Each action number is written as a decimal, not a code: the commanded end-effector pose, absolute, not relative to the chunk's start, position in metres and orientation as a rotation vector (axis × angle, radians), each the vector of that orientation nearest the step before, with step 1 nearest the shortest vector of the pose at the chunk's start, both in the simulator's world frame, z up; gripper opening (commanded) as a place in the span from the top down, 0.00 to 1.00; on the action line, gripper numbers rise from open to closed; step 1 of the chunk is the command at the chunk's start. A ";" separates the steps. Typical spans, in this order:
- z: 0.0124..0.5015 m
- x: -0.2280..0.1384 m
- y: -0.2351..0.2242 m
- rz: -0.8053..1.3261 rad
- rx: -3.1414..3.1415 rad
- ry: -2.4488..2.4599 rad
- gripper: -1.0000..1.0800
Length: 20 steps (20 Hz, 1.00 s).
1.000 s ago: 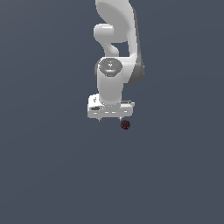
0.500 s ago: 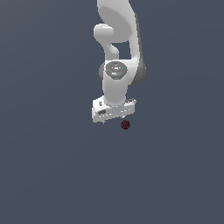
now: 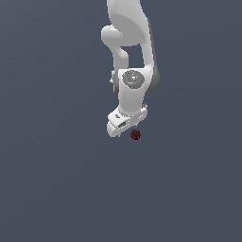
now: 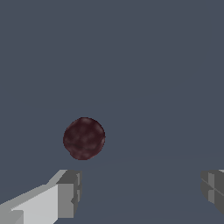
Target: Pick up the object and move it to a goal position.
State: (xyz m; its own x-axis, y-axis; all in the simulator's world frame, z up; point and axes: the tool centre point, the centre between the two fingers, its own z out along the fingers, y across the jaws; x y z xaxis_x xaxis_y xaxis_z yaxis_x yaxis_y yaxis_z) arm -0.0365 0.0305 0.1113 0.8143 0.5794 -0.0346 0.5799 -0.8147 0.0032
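Note:
The object, a tiny dark red ball [image 3: 135,135], lies on the flat grey ground just below my white gripper's hand [image 3: 125,120] in the exterior view. In the wrist view the ball [image 4: 84,138] sits a little ahead of my gripper [image 4: 141,190], closer to one fingertip [image 4: 69,192] than to the other [image 4: 213,189]. The jaws stand wide apart with nothing between them. The ball is not touched by either finger.
Plain dark grey ground [image 3: 56,189] fills both views. The white arm [image 3: 127,28] rises above the hand in the exterior view. No goal marker shows.
The hand has turned and shifted slightly toward the exterior view's right and lower, closer to the ball. The ball has not moved.

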 end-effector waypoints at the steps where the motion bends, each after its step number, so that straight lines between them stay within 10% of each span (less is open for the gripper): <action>1: 0.106 -0.039 0.037 -0.045 2.938 1.078 0.04; 20: 0.080 -0.060 0.077 -0.004 2.593 1.772 0.04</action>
